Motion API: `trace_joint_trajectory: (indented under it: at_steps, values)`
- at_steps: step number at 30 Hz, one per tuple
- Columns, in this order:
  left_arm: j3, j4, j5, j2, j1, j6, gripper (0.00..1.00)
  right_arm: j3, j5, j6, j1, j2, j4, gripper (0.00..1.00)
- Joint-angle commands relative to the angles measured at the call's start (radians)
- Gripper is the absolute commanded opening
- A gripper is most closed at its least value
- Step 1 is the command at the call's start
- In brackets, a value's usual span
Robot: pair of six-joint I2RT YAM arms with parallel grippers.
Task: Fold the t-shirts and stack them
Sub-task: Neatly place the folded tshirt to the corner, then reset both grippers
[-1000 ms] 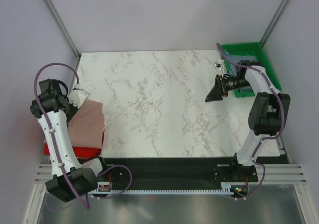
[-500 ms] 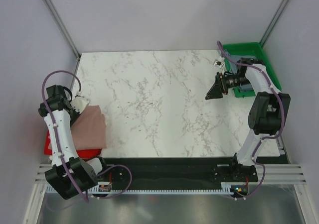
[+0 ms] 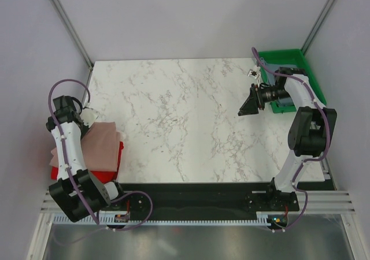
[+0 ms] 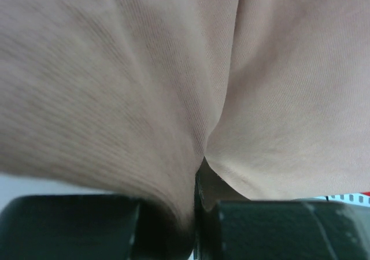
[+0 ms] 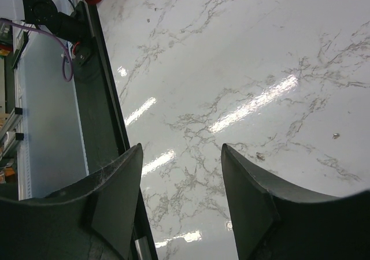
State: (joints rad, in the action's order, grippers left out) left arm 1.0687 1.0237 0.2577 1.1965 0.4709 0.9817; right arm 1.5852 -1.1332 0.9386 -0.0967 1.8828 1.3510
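Pink tee [image 3: 101, 147] sits atop red tee [image 3: 110, 172] at the worktop's [image 3: 185, 110] left edge, left claw [image 4: 195, 219] clamped on it; right claw [image 5: 180, 179] hangs apart, empty. Two tees look stacked; letting go is not yet done.

Top view: the red t-shirt [image 3: 107, 173] is mostly buried under the pink t-shirt [image 3: 101, 144], with only its edge strips showing. The left arm [image 3: 66, 150] crosses both. In the right wrist view only a red corner shows, cut by the top edge. In the left wrist view pink cloth fills the frame, blurred up close. The left tool [image 4: 196, 205] is cropped at the bottom edge, its fingertips lost in the fold it pinches. The grey-blue cloth [image 3: 283, 103] in the green tray [image 3: 289, 58] is largely blocked by the right arm [image 3: 300, 89], so its shape can't be told. The right tool [image 5: 181, 150], jaws apart, has its finger bases cropped at the bottom.
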Motion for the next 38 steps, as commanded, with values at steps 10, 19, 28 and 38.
trace_joint_trajectory:
  at_steps: [10, 19, 28, 38]
  values:
    - [0.169, -0.247, 0.079, 0.011, -0.008, -0.167, 0.99, 0.016, -0.059, 0.057, -0.006, -0.050, 0.105, 0.98]
    - [0.267, -0.244, -0.075, -0.032, -0.406, -0.345, 1.00, 0.033, 0.265, -0.385, 0.005, -0.164, -0.296, 0.98]
    - [0.444, -0.232, -0.416, 0.216, -0.515, -0.735, 1.00, -0.025, 0.684, -0.900, 0.072, -0.248, -0.685, 0.98]
    - [0.453, -0.292, -0.386, 0.369, -0.592, -0.790, 1.00, -0.080, 0.900, -0.844, 0.250, -0.254, -0.642, 0.98]
